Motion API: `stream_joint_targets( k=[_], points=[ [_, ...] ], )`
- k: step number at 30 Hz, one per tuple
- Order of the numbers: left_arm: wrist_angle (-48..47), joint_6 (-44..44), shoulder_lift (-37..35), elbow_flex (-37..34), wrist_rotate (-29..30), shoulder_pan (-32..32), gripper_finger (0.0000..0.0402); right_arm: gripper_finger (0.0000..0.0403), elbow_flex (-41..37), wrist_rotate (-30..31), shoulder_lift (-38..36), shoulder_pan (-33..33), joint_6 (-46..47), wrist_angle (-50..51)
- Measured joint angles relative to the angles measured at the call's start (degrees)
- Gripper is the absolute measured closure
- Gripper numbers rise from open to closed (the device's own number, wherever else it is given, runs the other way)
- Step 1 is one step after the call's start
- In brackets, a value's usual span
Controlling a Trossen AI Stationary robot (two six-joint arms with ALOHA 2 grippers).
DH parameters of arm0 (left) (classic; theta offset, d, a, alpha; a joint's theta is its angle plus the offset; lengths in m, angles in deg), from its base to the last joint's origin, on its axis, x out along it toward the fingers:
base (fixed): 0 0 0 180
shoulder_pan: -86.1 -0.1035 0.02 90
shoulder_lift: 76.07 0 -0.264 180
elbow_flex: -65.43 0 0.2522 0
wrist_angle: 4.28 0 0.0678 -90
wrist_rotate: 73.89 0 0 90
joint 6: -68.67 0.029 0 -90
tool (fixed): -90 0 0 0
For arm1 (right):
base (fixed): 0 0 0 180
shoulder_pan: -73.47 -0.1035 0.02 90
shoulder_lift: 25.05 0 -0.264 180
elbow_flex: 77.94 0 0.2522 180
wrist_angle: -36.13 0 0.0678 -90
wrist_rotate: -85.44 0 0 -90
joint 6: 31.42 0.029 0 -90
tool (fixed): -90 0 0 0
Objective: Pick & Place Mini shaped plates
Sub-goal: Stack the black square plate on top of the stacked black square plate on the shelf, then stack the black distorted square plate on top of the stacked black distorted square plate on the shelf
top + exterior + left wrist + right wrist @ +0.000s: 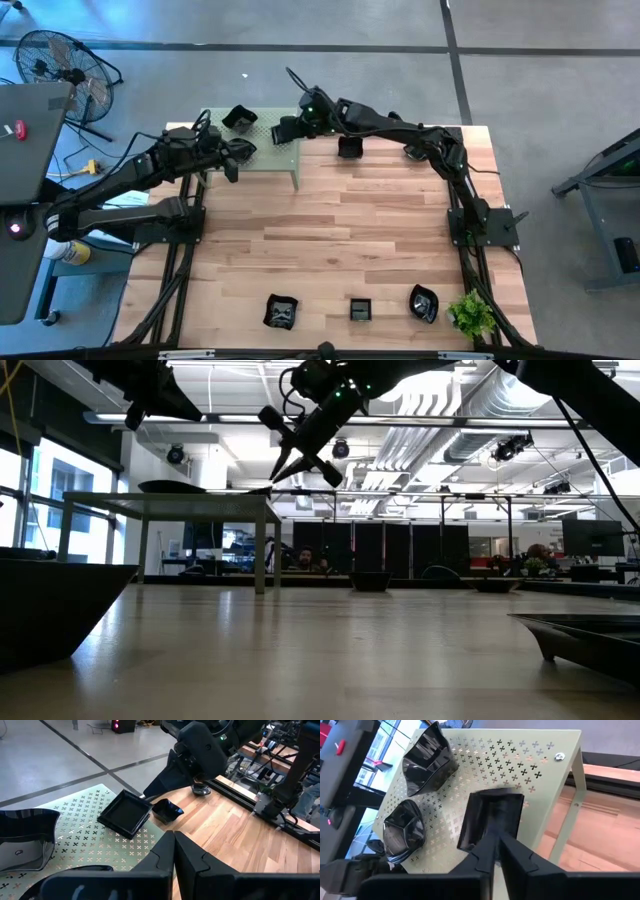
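A pale green perforated shelf [262, 158] stands at the table's far left. My right gripper [493, 846] reaches over it and is shut on a square black plate [492, 812]. Two more black dishes rest base-down on the shelf, a deep one [427, 757] and a faceted one [402, 830]. My left gripper [174, 851] hovers shut over the shelf's left part, next to the faceted dish [240, 150]. Other dishes sit on the wood: two at the far side [350, 147] [415, 152] and three along the near edge [281, 311] [360, 309] [424, 303]. My right gripper pinches the square plate's rim [495, 831] between its two fingers, at the middle of the side facing the table's right. The fingers [152, 789] slant down from the right. The plate sits flat or nearly flat on the shelf top; whether it is lifted clear, I cannot tell.
A small green plant [470, 315] stands at the table's near right corner. The shelf stands on thin legs [262, 550] above the wood. The table's middle [340, 235] is bare wood. A fan [60, 65] and a grey cart [25, 190] stand off the table's left.
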Motion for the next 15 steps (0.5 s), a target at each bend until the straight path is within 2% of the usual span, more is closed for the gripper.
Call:
stream_joint_targets(
  k=[5, 8, 11, 15],
  points=[
    [0.00, 0.00, 0.00, 0.00, 0.00, 0.00, 0.0401, 0.0328, 0.00, -0.57, 0.00, -0.01, -1.63, -0.02],
    [0.00, 0.00, 0.00, 0.00, 0.00, 0.00, 0.0401, 0.0312, -0.02, -2.44, -0.22, 0.26, -4.69, 0.00],
    [0.00, 0.07, 0.00, 0.00, 0.00, -0.02, 0.0401, 0.0317, -0.09, -4.54, -1.90, 0.37, -9.83, 0.87],
    [0.01, 0.20, 0.00, 0.00, 0.00, 0.00, 0.0401, 0.0356, -0.29, -3.15, -5.44, -1.16, -22.07, 4.16]
  ],
)
